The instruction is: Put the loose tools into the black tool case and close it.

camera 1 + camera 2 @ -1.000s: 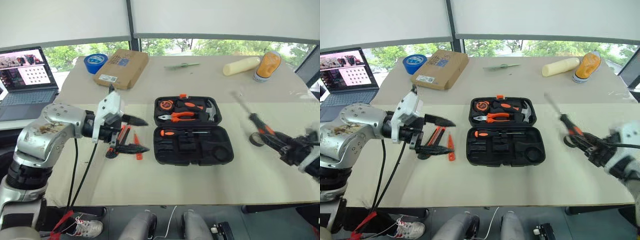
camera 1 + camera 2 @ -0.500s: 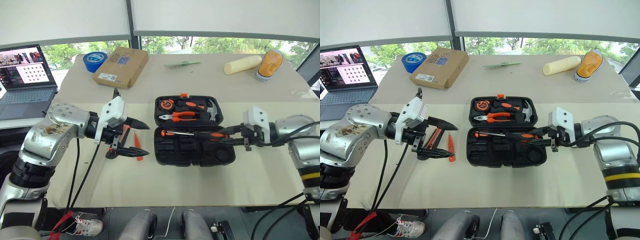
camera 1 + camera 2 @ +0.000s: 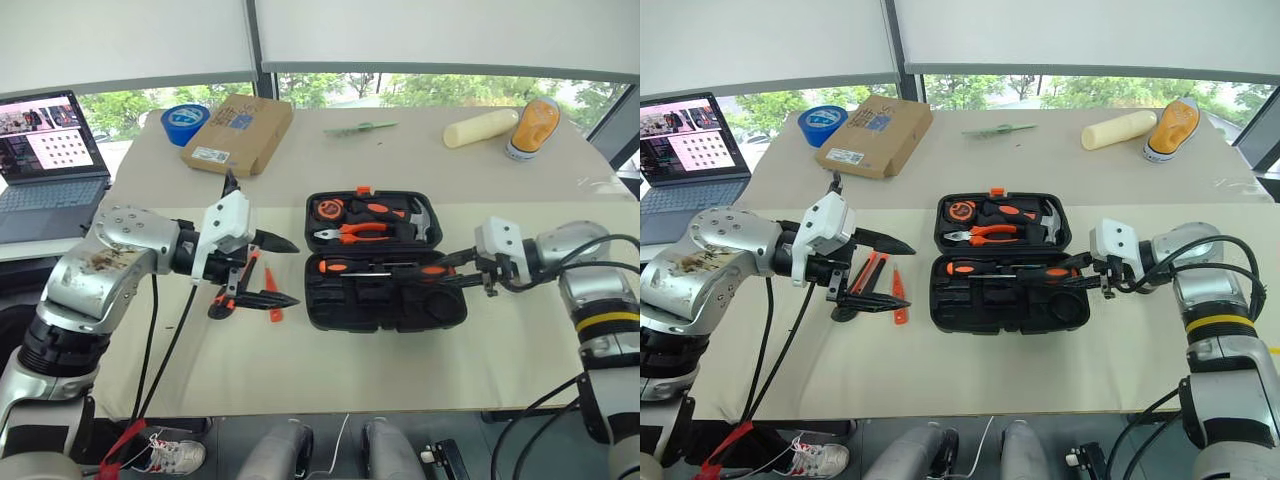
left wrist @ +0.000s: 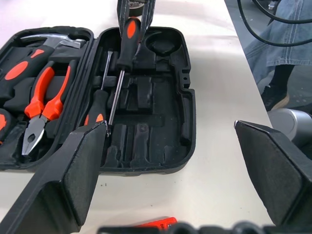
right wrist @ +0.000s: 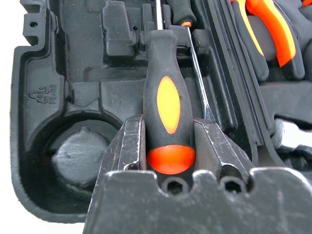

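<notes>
Bright, even daylight from windows

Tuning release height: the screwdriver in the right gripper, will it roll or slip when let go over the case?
Likely rigid: the screwdriver has a straight metal shaft and moulded handle. Its rounded handle could roll on a flat surface, though the black tool case has moulded slots that should catch it. The right gripper clamps the handle's end, so it may pivot.

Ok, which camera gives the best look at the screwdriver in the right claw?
The right wrist view: the screwdriver sits close up, handle clamped between the right claw's fingers. The left wrist view shows it whole over the black tool case; the head views show it small.
</notes>
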Controlling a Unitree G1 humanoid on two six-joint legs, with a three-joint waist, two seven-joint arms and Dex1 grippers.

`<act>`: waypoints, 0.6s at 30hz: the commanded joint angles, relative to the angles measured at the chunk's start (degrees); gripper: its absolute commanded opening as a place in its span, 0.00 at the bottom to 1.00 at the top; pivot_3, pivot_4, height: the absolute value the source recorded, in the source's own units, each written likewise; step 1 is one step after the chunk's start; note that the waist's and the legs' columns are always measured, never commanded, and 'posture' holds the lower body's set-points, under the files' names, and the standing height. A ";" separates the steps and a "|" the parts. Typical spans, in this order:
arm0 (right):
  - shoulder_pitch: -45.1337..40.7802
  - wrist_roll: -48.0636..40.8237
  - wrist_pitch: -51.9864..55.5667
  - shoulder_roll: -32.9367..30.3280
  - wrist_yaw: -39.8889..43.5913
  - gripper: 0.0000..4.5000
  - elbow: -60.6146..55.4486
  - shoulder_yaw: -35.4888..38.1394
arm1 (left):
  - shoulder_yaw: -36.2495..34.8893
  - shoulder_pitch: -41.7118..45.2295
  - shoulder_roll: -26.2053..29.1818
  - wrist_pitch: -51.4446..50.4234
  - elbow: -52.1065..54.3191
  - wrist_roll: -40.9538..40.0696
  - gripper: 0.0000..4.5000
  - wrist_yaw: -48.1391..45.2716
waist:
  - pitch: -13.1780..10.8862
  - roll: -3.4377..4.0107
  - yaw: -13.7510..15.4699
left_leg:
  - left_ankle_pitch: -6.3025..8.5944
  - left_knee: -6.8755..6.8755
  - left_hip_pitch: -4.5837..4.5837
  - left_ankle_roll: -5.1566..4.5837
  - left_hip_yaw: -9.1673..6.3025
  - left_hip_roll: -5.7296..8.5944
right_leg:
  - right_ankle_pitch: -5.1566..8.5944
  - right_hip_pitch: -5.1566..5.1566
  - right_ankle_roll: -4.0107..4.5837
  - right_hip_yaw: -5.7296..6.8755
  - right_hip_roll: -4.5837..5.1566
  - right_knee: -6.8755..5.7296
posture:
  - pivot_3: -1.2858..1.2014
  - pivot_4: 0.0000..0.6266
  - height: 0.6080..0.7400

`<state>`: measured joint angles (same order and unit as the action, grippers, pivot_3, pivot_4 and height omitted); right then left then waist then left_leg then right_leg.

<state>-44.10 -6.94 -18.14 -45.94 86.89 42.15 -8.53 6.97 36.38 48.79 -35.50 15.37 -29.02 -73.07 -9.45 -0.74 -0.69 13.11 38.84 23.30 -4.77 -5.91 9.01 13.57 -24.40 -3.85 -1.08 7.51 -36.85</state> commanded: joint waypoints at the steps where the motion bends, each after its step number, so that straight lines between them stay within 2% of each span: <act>1: -1.34 2.39 -2.67 0.04 -1.26 0.22 2.48 -0.01 | -0.61 1.64 -0.12 0.90 0.91 0.28 1.00 0.36 | 0.00 0.00 -0.01 | 0.00 0.00 -0.01 0.00 0.00 0.00 | 0.00 0.00 0.00 0.00 0.00 0.00 | 0.52 0.24 0.96; 2: -1.85 3.15 -2.19 0.21 -2.46 0.22 3.72 0.00 | -0.55 1.65 -0.13 1.01 0.80 0.36 1.00 0.34 | 0.00 0.00 -0.02 | 0.00 0.00 -0.02 0.00 0.00 0.00 | 0.00 0.02 0.00 0.00 -0.01 0.00 | 0.52 0.24 0.96; 4: -2.90 3.78 -1.61 0.31 -3.51 0.45 5.77 0.43 | -0.44 1.66 -0.08 1.17 0.66 0.43 1.00 0.24 | 0.00 0.00 -0.04 | 0.00 0.00 -0.03 0.00 0.00 0.00 | 0.00 0.01 0.00 0.00 -0.01 -0.02 | 0.52 0.24 0.96; 6: -3.12 3.27 -1.41 -0.04 -2.43 0.56 5.76 0.95 | -0.39 1.70 -0.03 1.18 0.65 0.38 1.00 0.20 | 0.00 0.00 -0.05 | 0.00 -0.01 -0.03 0.01 0.00 0.00 | 0.00 0.00 0.00 -0.01 -0.01 -0.03 | 0.52 0.24 0.96; 9: -2.93 1.41 -0.43 -0.24 -0.67 0.80 2.81 1.99 | -0.41 1.83 0.02 1.25 0.26 0.35 1.00 0.08 | 0.00 0.00 -0.04 | 0.00 -0.01 -0.03 0.01 -0.01 -0.01 | 0.00 0.00 0.00 0.00 -0.02 -0.02 | 0.52 0.24 0.96; 12: -3.17 -0.99 4.49 0.75 -1.16 1.00 -1.80 3.42 | -0.25 1.73 -0.09 1.69 -0.30 0.65 1.00 0.04 | 0.00 0.01 -0.08 | 0.00 0.00 -0.02 0.01 -0.01 0.00 | 0.00 0.00 0.00 -0.01 -0.02 -0.03 | 0.52 0.24 0.96; 14: -2.96 -3.14 10.04 1.56 -1.25 1.00 -5.78 3.79 | -0.08 1.66 -0.31 1.84 -0.44 0.80 1.00 0.15 | 0.00 0.01 -0.09 | 0.00 -0.01 -0.02 0.02 -0.01 -0.01 | 0.00 -0.01 0.00 -0.01 -0.02 -0.04 | 0.52 0.24 0.96; 18: -1.36 -6.67 19.99 3.02 -2.10 0.76 -13.90 4.36 | 0.27 1.81 -0.97 2.05 -0.85 1.24 1.00 0.20 | 0.00 0.00 -0.09 | 0.00 -0.02 0.00 0.02 -0.02 -0.03 | 0.00 -0.05 0.00 -0.01 -0.03 -0.09 | 0.52 0.24 0.96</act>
<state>-46.19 -11.03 -2.66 -43.04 85.42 32.74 -5.88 7.92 37.16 47.68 -34.97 14.11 -28.18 -72.83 -9.45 -0.73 -0.78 13.11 38.83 23.30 -4.75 -5.94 8.98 13.57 -24.46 -3.85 -1.09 7.48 -36.94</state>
